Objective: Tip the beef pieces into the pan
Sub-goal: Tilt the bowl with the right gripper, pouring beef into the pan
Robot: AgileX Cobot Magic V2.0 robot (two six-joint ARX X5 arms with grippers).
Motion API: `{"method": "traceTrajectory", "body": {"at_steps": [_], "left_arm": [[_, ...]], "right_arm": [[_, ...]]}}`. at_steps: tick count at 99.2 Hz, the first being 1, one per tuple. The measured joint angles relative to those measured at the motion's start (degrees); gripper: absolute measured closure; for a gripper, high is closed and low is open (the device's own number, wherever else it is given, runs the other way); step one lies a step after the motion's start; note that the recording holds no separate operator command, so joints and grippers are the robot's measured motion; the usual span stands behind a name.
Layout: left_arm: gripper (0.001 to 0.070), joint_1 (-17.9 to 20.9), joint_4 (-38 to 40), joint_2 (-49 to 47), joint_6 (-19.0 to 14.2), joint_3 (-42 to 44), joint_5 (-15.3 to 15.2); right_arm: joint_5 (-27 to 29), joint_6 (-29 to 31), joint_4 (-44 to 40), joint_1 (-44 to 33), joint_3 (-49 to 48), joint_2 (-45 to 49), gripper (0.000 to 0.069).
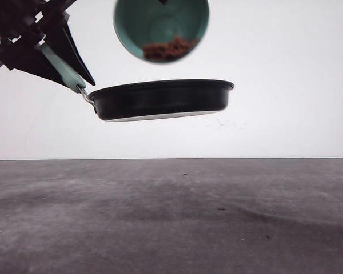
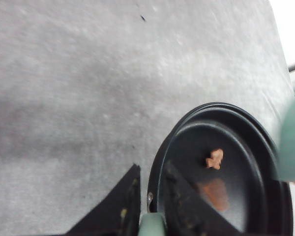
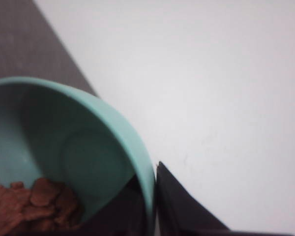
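Pan [image 1: 160, 100] held aloft by handle in left gripper [image 1: 57, 63]; tilted bowl [image 1: 160, 23] of beef pieces [image 1: 168, 50] gripped at rim by right gripper [image 3: 155, 206] above it.

Black pan [image 1: 160, 100] (mint-green handle [image 1: 62, 68]), teal bowl [image 1: 160, 23], orange-brown beef pieces [image 1: 168, 49].

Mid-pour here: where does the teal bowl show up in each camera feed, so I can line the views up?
Front view: bowl top centre, tipped, directly above the pan.
Left wrist view: a blurred teal edge at the right side, over the pan's rim.
Right wrist view: bowl lower left, rim gripped by the right end effector.
Shared landmark: the beef pieces inside the bowl.
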Motion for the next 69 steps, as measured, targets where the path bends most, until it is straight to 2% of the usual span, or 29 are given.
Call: {"method": "traceTrajectory", "body": {"at_steps": [22,40,57,69], "left_arm": [[0.0671,1.3,0.0,0.0,0.0,0.0,0.8],[0.0671,3.3,0.1,0.0,0.1,0.0,0.9],[0.0671,4.5,0.1,0.0,0.2,0.0,1.2],[0.0671,4.7,0.7,0.0,0.3,0.0,1.2]], "right_arm": [[-5.9,-4.6,5.7,-0.2,0.0,0.0,0.0678],[-8.8,-5.5,7.6,-3.0,0.0,0.3,0.0678],[-10.7,-5.6,14.3,-4.2,0.0,0.5,0.0678],[-13.4,-5.6,14.0,-3.8,0.0,0.4,0.0678]]}}
